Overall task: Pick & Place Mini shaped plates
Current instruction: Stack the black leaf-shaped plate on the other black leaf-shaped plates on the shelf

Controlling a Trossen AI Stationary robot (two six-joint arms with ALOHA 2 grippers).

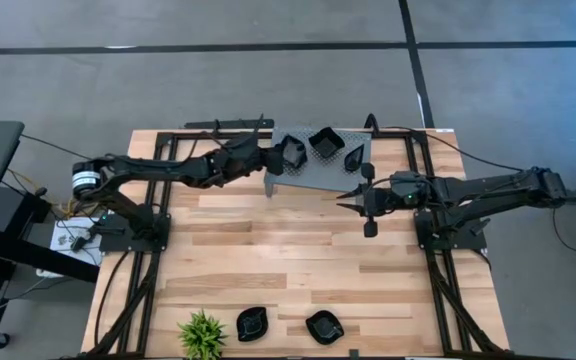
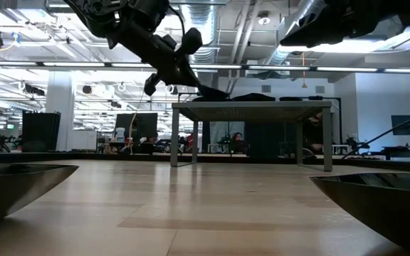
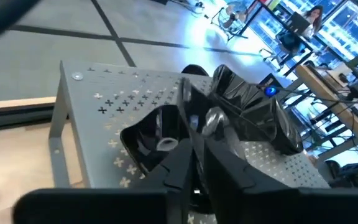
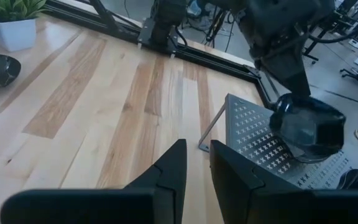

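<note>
Because its glossy black wavy-edged dish [image 1: 290, 153] now rests on the grey perforated metal shelf [image 1: 313, 176], the left hand [image 1: 271, 158] seems mid-release, though I cannot tell; the right hand [image 1: 352, 203] waits slightly parted, empty.

table [image 1: 268, 250]: pale wood, smooth | shelf [image 1: 308, 172]: grey perforated metal, matt | plates [image 1: 325, 141]: glossy black

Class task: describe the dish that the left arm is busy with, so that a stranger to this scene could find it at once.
Start at the grey perforated shelf at the table's far edge. Three black dishes lie on it; take the dish at its left end, where the left pincer reaches it. Unlike the square dish and the small teardrop dish, it meets that pincer.
</note>
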